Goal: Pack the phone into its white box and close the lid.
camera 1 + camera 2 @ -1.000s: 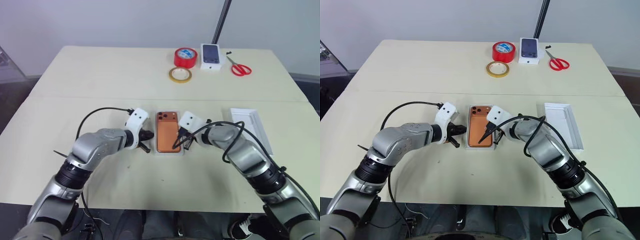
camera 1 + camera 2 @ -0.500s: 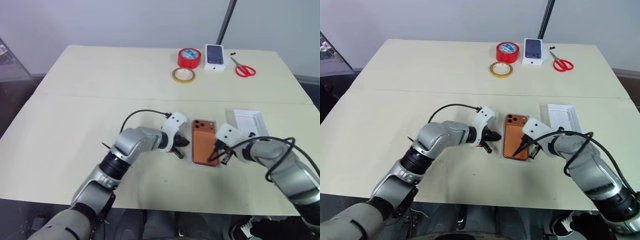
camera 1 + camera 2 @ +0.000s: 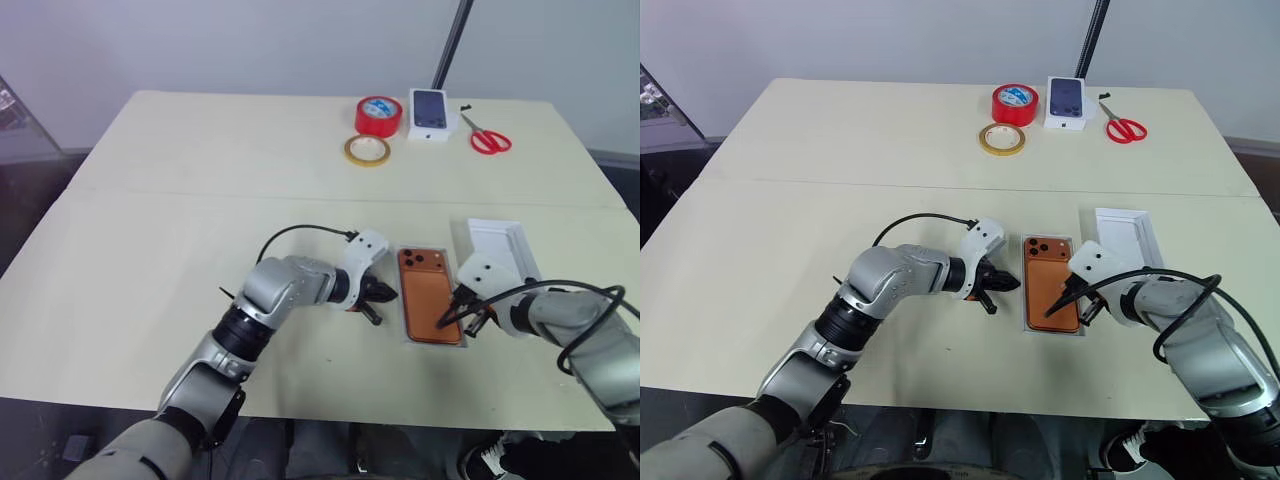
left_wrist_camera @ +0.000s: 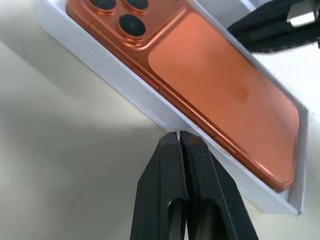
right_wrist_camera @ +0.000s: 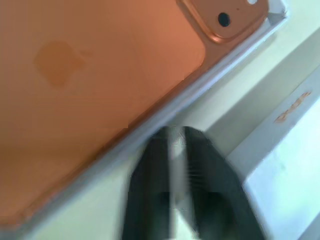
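The slim copper-orange phone already lies back-up in the shallow white cardboard box, camera block at the far end, near the front edge of the beige table and right of its middle. By my reckoning what remains is the lid.

My left claw is pressed together, holding nothing, its tips just at the box's left long wall. My right claw sits at the opposite long wall, toward the near corner; it is almost closed, just starting to open (the wrist view blurs there).

The plain white shallow lid lies open-side up just beside the box on its right. To do this well, I would keep the left claw as a stop against the box wall so the base cannot slide, swing the right one to the lid's near long edge, pinch a low wall, turn it over and lower it square, far end first. A skewed lid may jam on a corner.

Little is in the way: my own right claw lies between box and lid, and its cable loops close by. A red tape roll, a yellow tape ring, a small white box bearing a dark phone picture and red-handled scissors sit well apart at the far edge.
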Robot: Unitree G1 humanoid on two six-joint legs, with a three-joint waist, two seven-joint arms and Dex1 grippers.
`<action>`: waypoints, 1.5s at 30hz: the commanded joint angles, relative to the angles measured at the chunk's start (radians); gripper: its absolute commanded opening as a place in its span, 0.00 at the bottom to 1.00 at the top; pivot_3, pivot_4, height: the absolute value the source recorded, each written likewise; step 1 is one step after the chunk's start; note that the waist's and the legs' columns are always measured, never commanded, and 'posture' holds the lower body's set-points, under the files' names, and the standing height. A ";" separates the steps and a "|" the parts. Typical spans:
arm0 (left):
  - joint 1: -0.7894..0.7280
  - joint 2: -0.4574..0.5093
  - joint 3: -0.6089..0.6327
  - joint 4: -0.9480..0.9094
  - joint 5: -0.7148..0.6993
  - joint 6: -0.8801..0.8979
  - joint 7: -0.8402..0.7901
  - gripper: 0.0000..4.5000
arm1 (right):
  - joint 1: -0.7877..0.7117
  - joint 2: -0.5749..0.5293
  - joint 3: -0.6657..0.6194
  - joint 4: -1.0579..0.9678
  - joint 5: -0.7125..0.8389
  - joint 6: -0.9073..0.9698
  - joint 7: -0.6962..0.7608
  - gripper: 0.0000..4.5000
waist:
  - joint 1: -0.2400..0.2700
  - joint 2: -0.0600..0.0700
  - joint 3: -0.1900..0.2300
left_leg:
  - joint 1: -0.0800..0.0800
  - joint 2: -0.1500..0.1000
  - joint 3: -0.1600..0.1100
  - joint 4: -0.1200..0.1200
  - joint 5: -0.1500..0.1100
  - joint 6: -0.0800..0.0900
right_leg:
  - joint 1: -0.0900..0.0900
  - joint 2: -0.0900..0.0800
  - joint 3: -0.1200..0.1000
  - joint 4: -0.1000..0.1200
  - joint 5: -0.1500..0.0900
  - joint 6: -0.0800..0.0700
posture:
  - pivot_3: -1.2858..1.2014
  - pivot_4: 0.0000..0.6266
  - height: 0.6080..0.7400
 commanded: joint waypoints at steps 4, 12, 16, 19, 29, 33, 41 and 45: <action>0.069 0.121 0.084 -0.131 0.037 -0.211 -0.077 0.02 | -0.142 -0.043 -0.156 0.043 0.116 0.106 0.046 0.75 | -0.016 0.002 -0.001 | 0.001 0.001 0.000 0.000 0.000 0.000 | 0.000 0.000 0.000 0.001 0.000 0.000 | 0.52 0.24 0.83; 0.180 0.293 0.050 -0.225 0.122 -0.589 -0.305 0.02 | -0.344 0.049 -0.056 0.346 0.115 0.230 -0.071 0.75 | -0.017 0.003 0.000 | 0.000 0.000 0.001 0.000 0.000 0.000 | 0.000 -0.002 0.001 0.000 0.000 0.000 | 0.52 0.24 0.83; 0.218 0.349 0.041 -0.247 0.145 -0.702 -0.406 0.02 | -0.423 0.131 -0.047 0.466 0.122 0.304 -0.135 0.75 | -0.019 0.003 0.000 | 0.000 0.000 0.001 0.000 0.000 0.001 | 0.000 -0.002 0.001 0.000 0.000 0.000 | 0.52 0.24 0.83; 0.244 0.370 0.038 -0.258 0.158 -0.742 -0.441 0.02 | -0.444 0.163 -0.047 0.485 0.128 0.361 -0.168 0.56 | -0.019 0.004 0.000 | 0.000 0.000 0.001 -0.001 0.000 0.001 | -0.001 -0.001 0.001 0.000 0.000 0.000 | 0.52 0.24 0.83; 0.301 0.356 0.076 -0.266 0.180 -0.746 -0.408 0.02 | -0.506 0.224 -0.182 0.432 0.185 0.501 -0.245 0.01 | -0.019 0.004 0.000 | 0.000 0.000 0.001 0.000 0.000 0.002 | 0.000 -0.001 0.001 0.001 0.000 0.000 | 0.52 0.24 0.83; 0.318 0.358 0.149 -0.237 0.177 -0.760 -0.357 0.02 | -0.591 0.274 -0.364 0.439 0.381 0.502 -0.293 0.01 | -0.025 0.005 0.001 | 0.000 0.000 0.002 0.000 0.000 0.002 | -0.001 -0.001 0.001 0.001 0.000 0.000 | 0.52 0.24 0.83; 0.250 0.312 0.291 -0.055 0.173 -0.771 -0.248 0.02 | -0.571 0.344 -0.324 0.529 1.672 0.276 -1.006 0.01 | -0.019 0.005 0.001 | -0.001 0.002 0.002 0.000 0.000 0.003 | -0.001 0.000 0.001 0.002 0.000 0.000 | 0.52 0.24 0.83; 0.219 0.300 0.306 -0.005 0.181 -0.791 -0.238 0.02 | -0.424 0.531 -0.200 0.337 1.842 0.024 -1.286 0.01 | -0.028 0.003 0.001 | -0.004 0.002 0.002 0.003 -0.001 0.005 | -0.002 0.000 0.000 0.002 0.000 0.000 | 0.52 0.24 0.83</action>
